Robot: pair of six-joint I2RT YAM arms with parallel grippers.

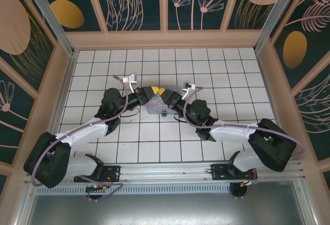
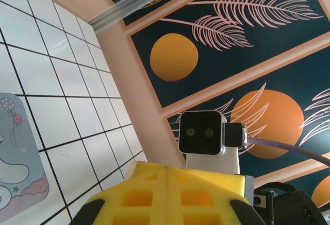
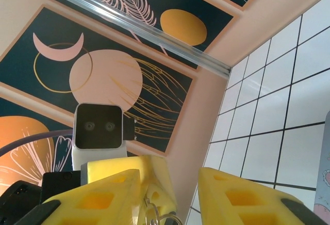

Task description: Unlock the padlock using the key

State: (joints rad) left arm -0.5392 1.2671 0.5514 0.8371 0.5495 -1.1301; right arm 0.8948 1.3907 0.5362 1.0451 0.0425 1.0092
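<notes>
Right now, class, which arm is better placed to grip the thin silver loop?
Probably the right. The right gripper stands open with the silver loop between its fingers, while the left gripper is shut.

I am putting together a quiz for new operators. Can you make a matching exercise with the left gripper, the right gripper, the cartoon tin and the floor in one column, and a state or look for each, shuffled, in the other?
Column one:
1. left gripper
2. right gripper
3. cartoon tin
4. floor

Column two:
A. white tiles with dark lines
B. yellow jaws apart, a gap between them
C. yellow jaws pressed together
D. pastel, lying flat on the tiles

Pairs: 1-C, 2-B, 3-D, 4-A
</notes>
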